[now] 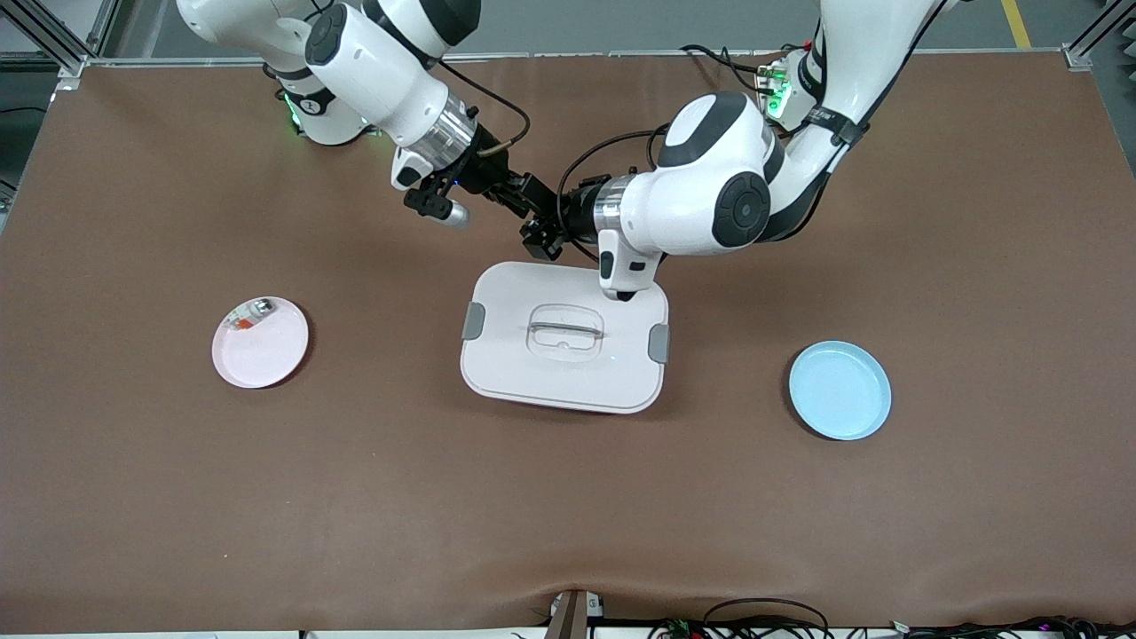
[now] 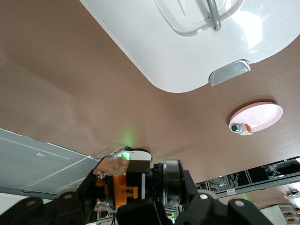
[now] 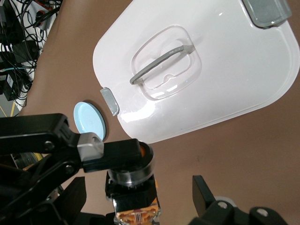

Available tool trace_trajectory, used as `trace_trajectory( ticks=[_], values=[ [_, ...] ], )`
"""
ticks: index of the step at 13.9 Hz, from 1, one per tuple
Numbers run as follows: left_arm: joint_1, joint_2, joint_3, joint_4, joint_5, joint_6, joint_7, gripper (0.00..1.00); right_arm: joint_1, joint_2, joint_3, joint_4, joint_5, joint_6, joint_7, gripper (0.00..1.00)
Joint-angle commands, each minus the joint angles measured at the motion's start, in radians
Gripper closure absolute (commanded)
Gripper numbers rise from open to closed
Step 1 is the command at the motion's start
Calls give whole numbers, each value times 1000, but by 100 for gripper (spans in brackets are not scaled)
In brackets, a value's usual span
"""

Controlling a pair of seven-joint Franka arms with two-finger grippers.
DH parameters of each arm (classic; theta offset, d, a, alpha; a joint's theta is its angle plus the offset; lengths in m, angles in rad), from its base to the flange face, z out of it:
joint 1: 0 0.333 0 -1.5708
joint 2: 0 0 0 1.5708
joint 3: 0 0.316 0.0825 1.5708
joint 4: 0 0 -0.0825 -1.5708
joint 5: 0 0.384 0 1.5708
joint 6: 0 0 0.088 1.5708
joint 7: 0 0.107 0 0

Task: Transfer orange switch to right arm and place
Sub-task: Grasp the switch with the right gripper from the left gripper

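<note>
The orange switch (image 3: pixel 133 190) is up in the air between the two grippers, over the table just past the white box's edge. It shows a black body, a metal ring and an orange end. My left gripper (image 1: pixel 539 232) is shut on its round ring end; the left wrist view shows the switch (image 2: pixel 119 187) in my left gripper (image 2: pixel 154 190). My right gripper (image 1: pixel 524 193) is open, and in the right wrist view (image 3: pixel 136 199) its fingers (image 3: pixel 204 192) stand wide apart on either side of the switch's body without touching it. In the front view the switch is hidden between the hands.
A white lidded box (image 1: pixel 532 377) with a handle sits mid-table under the grippers. A pink plate (image 1: pixel 266 355) holding a silvery-white part (image 1: pixel 253 315) lies toward the right arm's end. A blue plate (image 1: pixel 840 390) lies toward the left arm's end.
</note>
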Motion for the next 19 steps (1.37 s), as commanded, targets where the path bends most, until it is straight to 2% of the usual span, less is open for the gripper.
trace_trajectory(
  ticks=[1,5,8,10,12,13,14,15,19],
  values=[
    [-13,9,0,24,-2,6,-23,100,24,24,-10,21,21,8,10,4],
    [-13,9,0,24,-2,6,-23,100,25,24,-10,21,21,6,10,58],
    [-13,9,0,24,-1,6,-23,100,24,24,-10,23,21,6,10,89],
    [-13,9,0,24,-2,6,-23,100,24,24,-10,26,21,5,10,98],
    [-11,9,0,24,-1,6,-23,100,24,24,-10,30,21,0,10,98],
    [-11,7,0,24,-1,6,-20,94,24,24,-10,30,21,-2,8,98],
    [-10,7,0,24,-2,6,-16,64,24,24,-10,30,21,-3,8,98],
    [-10,7,1,24,-1,6,-11,1,24,24,-10,33,21,-3,8,98],
    [-3,0,12,25,7,6,-12,0,19,24,-10,43,21,-8,4,98]
  ],
)
